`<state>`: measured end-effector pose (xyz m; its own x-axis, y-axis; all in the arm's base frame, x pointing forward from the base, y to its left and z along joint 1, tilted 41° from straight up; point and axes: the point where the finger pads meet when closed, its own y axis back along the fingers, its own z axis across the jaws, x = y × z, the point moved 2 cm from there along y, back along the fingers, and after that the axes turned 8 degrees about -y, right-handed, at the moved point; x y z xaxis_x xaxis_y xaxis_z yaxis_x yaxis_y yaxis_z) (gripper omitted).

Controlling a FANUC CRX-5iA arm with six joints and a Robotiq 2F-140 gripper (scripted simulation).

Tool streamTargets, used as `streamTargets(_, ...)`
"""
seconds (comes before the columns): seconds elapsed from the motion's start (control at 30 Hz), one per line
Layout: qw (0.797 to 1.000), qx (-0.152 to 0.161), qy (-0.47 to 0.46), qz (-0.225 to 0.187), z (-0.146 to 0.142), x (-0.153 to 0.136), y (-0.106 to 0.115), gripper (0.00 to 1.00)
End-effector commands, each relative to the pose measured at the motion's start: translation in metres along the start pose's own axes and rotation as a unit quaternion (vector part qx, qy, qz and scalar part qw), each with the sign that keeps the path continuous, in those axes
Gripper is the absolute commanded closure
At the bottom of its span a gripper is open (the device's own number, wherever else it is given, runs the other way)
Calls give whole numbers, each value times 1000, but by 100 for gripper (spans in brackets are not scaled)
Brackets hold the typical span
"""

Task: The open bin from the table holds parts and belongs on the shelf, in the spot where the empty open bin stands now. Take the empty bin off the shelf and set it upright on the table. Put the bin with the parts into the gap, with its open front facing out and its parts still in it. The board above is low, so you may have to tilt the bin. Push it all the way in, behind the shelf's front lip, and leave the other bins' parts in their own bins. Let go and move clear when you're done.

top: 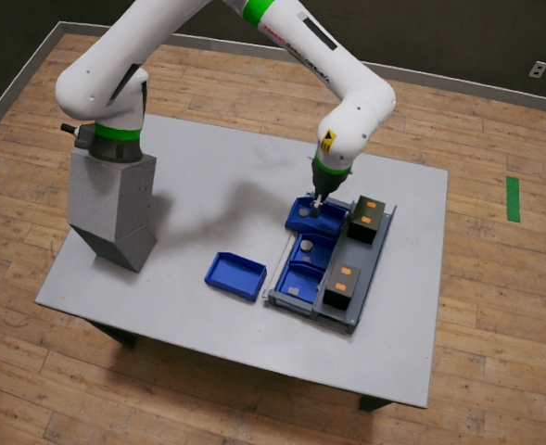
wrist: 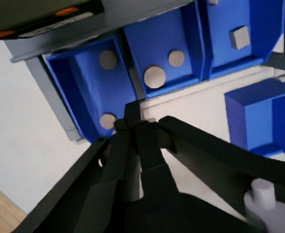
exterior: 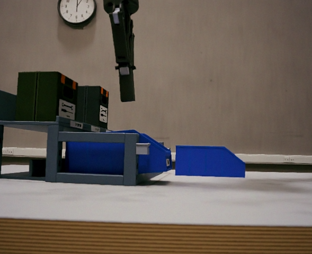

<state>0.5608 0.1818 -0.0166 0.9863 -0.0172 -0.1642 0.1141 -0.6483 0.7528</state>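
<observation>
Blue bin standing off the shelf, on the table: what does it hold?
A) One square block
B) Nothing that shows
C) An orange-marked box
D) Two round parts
B: in the top view the bare blue floor of the bin on the table shows, with no part on it.
</observation>
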Motion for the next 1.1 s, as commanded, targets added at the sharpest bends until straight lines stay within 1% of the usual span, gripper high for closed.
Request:
streamTargets(0.0,1000,0,0,1,0,1,1,90)
streamTargets(0.23,1000,0,0,1,0,0,1,90)
streamTargets(0.33,1000,0,17,2,-1,-2,0,90)
streamTargets(0.4,999,1,50,4,-4,-7,-1,90)
streamTargets(0.5,990,1,140,10,-11,-20,-6,90)
streamTargets(0.57,976,0,216,16,-16,-33,-10,90)
streamTargets(0.63,965,-3,261,17,-22,-48,-15,90)
streamTargets(0.73,943,-9,333,18,-28,-73,-22,90)
streamTargets(0.8,943,-9,333,18,-28,-73,-22,90)
streamTargets(0.83,916,-12,401,20,-30,-82,-25,90)
streamTargets(0.93,887,-18,461,19,-32,-104,-31,90)
streamTargets(1.07,836,-26,547,20,-33,-123,-36,90)
